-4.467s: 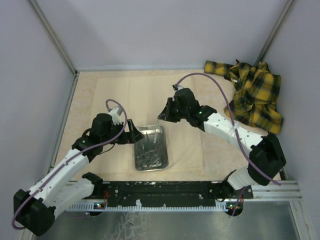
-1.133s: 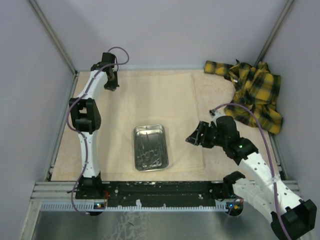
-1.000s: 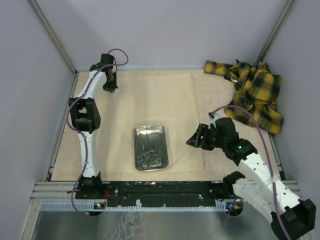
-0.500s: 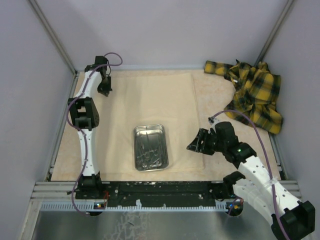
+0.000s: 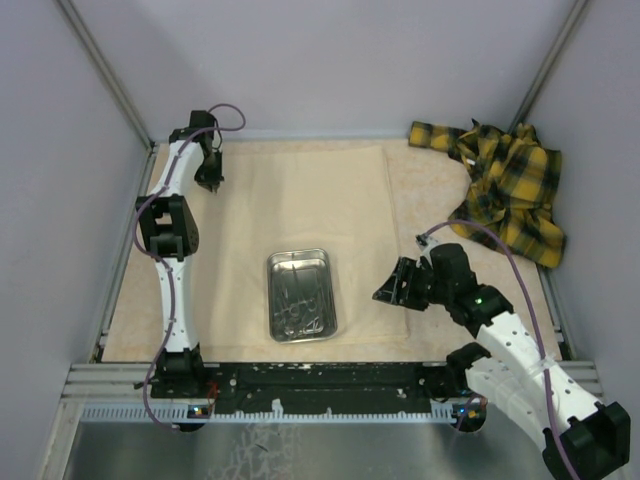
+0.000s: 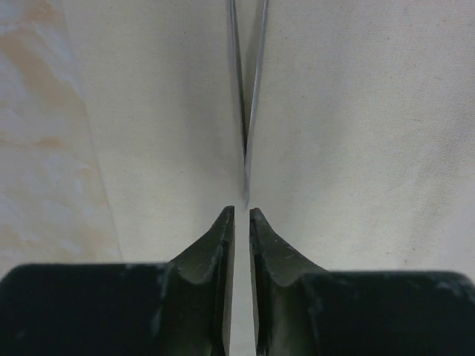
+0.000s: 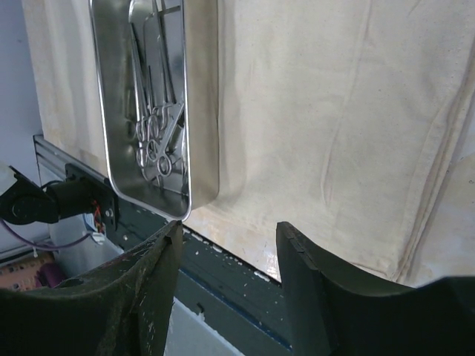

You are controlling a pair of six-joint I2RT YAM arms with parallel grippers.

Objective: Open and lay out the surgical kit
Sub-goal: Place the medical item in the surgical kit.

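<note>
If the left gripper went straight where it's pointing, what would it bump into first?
Most likely the thin metal tweezers, whose tip lies just ahead of the left gripper on the beige cloth. Depth is hard to judge, so it might touch the cloth first.

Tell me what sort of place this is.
Probably a robot test cell: a left arm and right arm bolted to one rail, bare panel walls, a steel tray of surgical instruments on a beige cloth wrap.

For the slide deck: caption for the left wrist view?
Left gripper, slightly open, tips just short of tweezers lying on beige cloth.
</note>
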